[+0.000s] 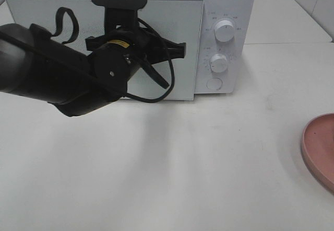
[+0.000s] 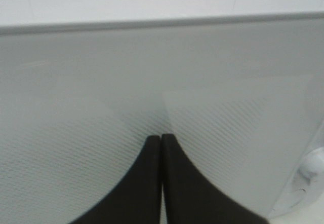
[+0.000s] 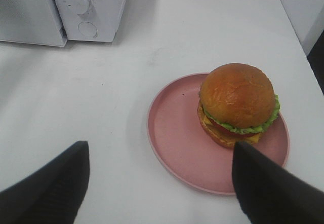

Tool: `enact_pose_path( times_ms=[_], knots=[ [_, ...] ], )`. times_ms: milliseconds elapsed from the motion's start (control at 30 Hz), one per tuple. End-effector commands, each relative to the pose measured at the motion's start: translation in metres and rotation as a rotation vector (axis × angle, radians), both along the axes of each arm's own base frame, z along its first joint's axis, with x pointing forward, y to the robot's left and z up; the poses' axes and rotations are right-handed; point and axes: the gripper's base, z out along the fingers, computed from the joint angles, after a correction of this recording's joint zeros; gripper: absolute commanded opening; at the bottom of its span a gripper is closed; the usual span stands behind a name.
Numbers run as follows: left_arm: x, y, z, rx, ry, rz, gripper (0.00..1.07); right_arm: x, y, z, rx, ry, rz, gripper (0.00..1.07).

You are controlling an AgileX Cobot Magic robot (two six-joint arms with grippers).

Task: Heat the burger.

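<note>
The burger (image 3: 238, 102), with a glossy brown bun, green lettuce and a dark patty, sits on the right part of a pink plate (image 3: 172, 133) in the right wrist view. My right gripper (image 3: 159, 148) hovers open above the plate's near side, its dark fingers (image 3: 55, 183) spread wide with nothing between them. In the high view the burger is out of sight and only the plate's rim (image 1: 318, 147) shows at the right edge. My left gripper (image 1: 180, 48) is shut and empty, its fingertips (image 2: 152, 153) pressed together right at the white microwave's slightly open door (image 2: 101, 82).
The white microwave (image 1: 156, 32) stands at the back of the white table, with two knobs (image 1: 224, 31) and a round button (image 1: 214, 83) on its right panel. The bulky black left arm (image 1: 52, 74) crosses in front of its door.
</note>
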Motion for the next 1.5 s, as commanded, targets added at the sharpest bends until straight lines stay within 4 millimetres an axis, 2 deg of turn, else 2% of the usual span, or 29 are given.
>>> enact_pose_path(
  times_ms=[33, 200, 367, 500, 600, 667, 767, 833, 933, 1067, 1200, 1267, 1300, 1400, 1433, 1467, 1500],
  knots=[
    [0.013, -0.006, 0.005, -0.018, -0.031, 0.029, 0.0, -0.004, 0.0, -0.001, 0.001, -0.025, -0.005, 0.75],
    [0.029, -0.011, 0.005, -0.027, -0.028, 0.034, 0.0, -0.004, 0.0, -0.001, 0.001, -0.025, -0.005, 0.75],
    [0.043, -0.007, 0.008, -0.043, -0.018, 0.043, 0.0, -0.004, 0.0, -0.001, 0.001, -0.025, -0.005, 0.75],
    [0.044, -0.006, 0.01, -0.025, -0.03, 0.037, 0.0, -0.004, 0.0, -0.001, 0.001, -0.025, -0.005, 0.75],
    [0.038, -0.012, 0.014, 0.008, -0.02, -0.006, 0.0, -0.004, 0.0, -0.001, 0.001, -0.025, -0.005, 0.75],
    [0.023, -0.026, 0.019, 0.02, 0.013, -0.075, 0.0, -0.004, 0.0, -0.001, 0.001, -0.025, -0.005, 0.75],
    [0.019, -0.029, 0.02, 0.025, 0.021, -0.091, 0.0, -0.004, 0.0, -0.001, 0.001, -0.025, -0.005, 0.75],
    [0.004, -0.038, 0.017, 0.061, 0.038, -0.126, 0.0, -0.004, 0.0, -0.001, 0.001, -0.025, -0.005, 0.75],
    [0.0, -0.038, 0.015, 0.071, 0.046, -0.131, 0.0, -0.004, 0.0, -0.001, 0.001, -0.025, -0.005, 0.75],
    [-0.022, -0.036, 0.008, 0.108, 0.104, -0.156, 0.0, -0.004, 0.0, -0.001, 0.001, -0.025, -0.005, 0.75],
    [-0.04, -0.031, 0.006, 0.132, 0.216, -0.277, 0.0, -0.004, 0.0, -0.001, 0.001, -0.025, -0.005, 0.75],
    [-0.041, -0.03, 0.006, 0.135, 0.248, -0.308, 0.0, -0.004, 0.0, -0.001, 0.001, -0.025, -0.005, 0.75],
    [-0.043, -0.028, 0.005, 0.122, 0.322, -0.364, 0.07, -0.004, 0.0, -0.001, 0.001, -0.025, -0.005, 0.75],
    [-0.044, -0.027, 0.004, 0.109, 0.367, -0.395, 0.12, -0.004, 0.0, -0.001, 0.001, -0.025, -0.005, 0.75],
    [-0.042, -0.021, 0.002, 0.086, 0.448, -0.441, 0.33, -0.004, 0.0, -0.001, 0.001, -0.025, -0.005, 0.75],
    [-0.039, -0.014, 0.003, 0.059, 0.509, -0.471, 0.6, -0.004, 0.0, -0.001, 0.001, -0.025, -0.005, 0.75],
    [-0.039, -0.014, 0.003, 0.059, 0.509, -0.471, 0.6, -0.004, 0.0, -0.001, 0.001, -0.025, -0.005, 0.75]
  ],
)
